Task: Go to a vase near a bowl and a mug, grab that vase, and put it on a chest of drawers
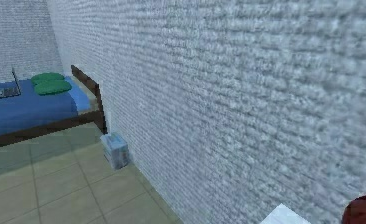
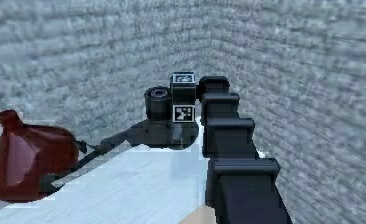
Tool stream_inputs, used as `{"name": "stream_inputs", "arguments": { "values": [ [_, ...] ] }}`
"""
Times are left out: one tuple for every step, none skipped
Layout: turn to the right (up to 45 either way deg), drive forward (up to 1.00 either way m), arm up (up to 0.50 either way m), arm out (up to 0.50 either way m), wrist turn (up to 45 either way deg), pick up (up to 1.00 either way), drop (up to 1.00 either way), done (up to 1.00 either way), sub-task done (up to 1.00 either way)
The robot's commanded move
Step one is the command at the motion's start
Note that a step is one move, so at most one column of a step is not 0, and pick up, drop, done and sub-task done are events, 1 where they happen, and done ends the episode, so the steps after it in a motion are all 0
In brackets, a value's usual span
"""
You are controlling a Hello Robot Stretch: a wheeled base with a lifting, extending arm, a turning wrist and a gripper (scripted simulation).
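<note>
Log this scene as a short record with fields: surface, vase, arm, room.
surface: white flat surface at the arm side view's bottom
vase: dark red wide-bodied vase at the surface's left end
arm: dark square bar arm reaches out above the surface, jaws pointing toward the vase; cannot tell whether they hold anything
room: blue-covered bed with green pillows at the forward view's left; small grey box on the beige tiled floor beside the textured grey wall
</note>
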Motion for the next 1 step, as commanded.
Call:
{"name": "stream_inputs", "arguments": {
  "values": [
    [0.0,0.0,0.0,0.0,45.0,0.0,0.0,0.0,0.0]
  ]
}}
